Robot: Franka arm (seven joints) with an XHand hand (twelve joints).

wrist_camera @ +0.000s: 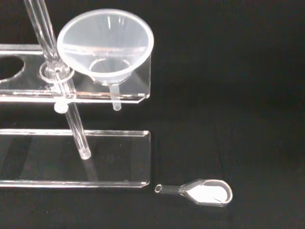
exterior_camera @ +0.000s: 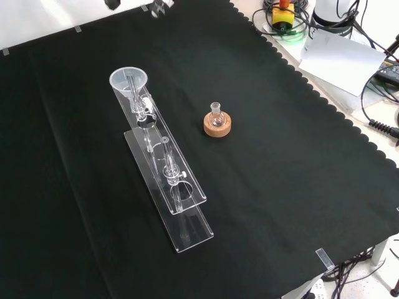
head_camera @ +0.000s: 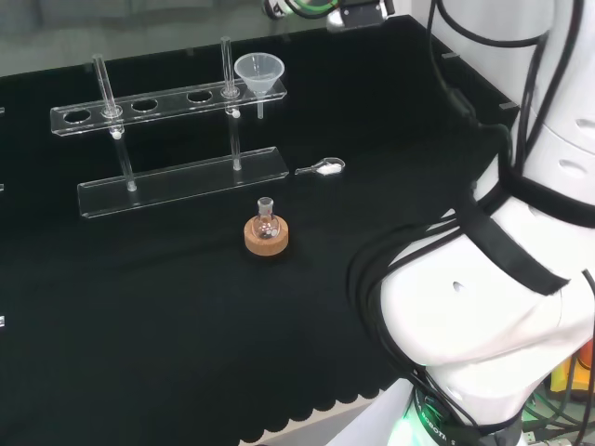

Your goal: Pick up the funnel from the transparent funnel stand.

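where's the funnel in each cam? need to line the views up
Head view: funnel sits in the right-end hole of the transparent funnel stand, upper centre.
Front view: funnel sits at the stand's far end, upper left.
Wrist view: funnel is close and large, seated in the stand's top shelf.
Shared landmark: the upright glass rod right beside the funnel.

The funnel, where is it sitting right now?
In the head view the funnel sits in the rightmost hole of the clear stand, behind the small spoon.
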